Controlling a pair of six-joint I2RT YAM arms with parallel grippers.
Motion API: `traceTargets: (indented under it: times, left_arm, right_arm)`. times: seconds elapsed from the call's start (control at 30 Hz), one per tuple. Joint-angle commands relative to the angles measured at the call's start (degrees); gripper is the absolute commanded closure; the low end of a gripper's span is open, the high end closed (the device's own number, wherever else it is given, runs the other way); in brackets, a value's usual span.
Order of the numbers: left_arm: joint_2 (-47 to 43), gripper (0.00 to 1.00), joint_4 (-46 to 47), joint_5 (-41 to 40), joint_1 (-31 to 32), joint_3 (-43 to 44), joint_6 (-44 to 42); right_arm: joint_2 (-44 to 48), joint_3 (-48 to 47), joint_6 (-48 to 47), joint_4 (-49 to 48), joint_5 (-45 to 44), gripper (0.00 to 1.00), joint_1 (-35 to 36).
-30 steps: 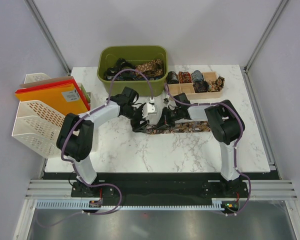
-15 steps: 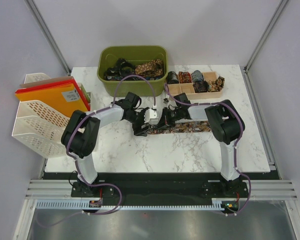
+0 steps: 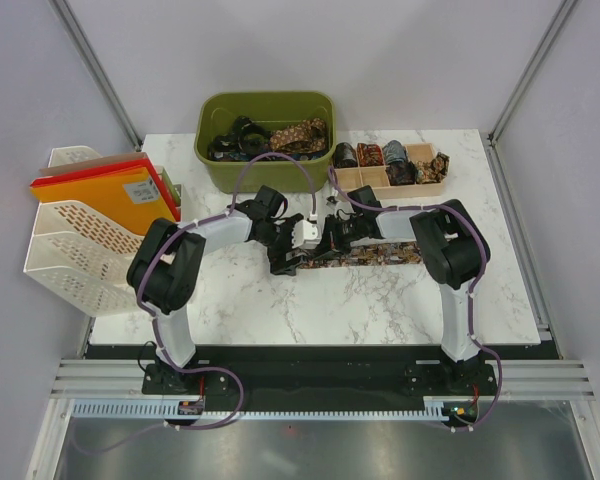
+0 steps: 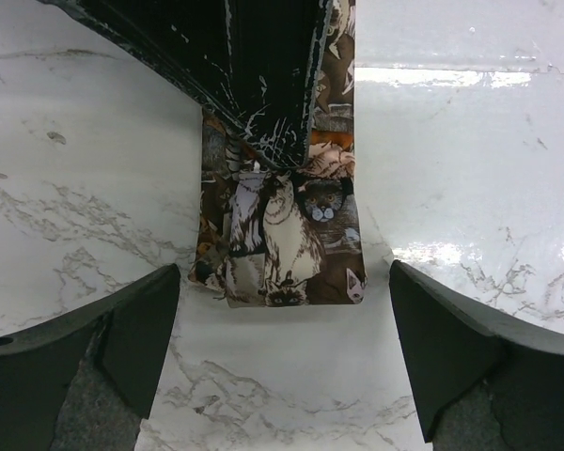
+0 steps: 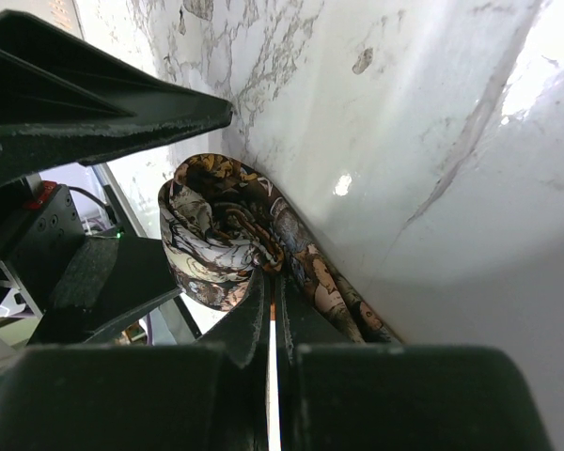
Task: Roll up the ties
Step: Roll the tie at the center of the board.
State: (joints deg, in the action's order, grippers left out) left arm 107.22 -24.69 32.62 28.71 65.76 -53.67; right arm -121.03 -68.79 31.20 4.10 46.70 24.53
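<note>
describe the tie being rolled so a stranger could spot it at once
On the white marble table, look just in front of the olive-green bin. A brown cat-print tie lies flat there, one end curled up; all other ties sit in the bin or the wooden tray.

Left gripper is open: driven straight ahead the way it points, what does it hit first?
The left gripper would most likely meet the tie first, at its rolled end; the right gripper, shut on it, sits just beyond. Depth is unclear.
</note>
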Motion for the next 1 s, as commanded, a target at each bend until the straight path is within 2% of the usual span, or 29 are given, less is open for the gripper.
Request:
traceTargets:
  times: [0.0,0.33,0.57,0.8,0.97]
  left_arm:
    - [0.97,0.0,1.66,-0.8,0.12,2.01,-1.26]
    - [0.89,0.0,1.84,-0.63,0.03,2.88,-1.17]
    - [0.45,0.0,-2.55,2.45,0.12,3.76,-4.25]
    - [2.03,0.09,-4.49,1.3,0.73,5.35,-4.16]
    - [2.38,0.06,-4.58,0.95,0.91,5.43,-4.07]
  right_arm:
    - [-0.26,1.91,-4.13,3.55,-7.41,1.0,-0.54]
    - [0.18,1.82,-4.31,2.93,-7.32,1.0,-0.37]
    - [0.18,1.91,-3.95,2.49,-7.5,1.0,-0.36]
    - [0.53,1.73,-3.6,2.41,-7.41,1.0,-0.28]
    - [0.54,1.56,-3.52,2.23,-7.32,1.0,-0.36]
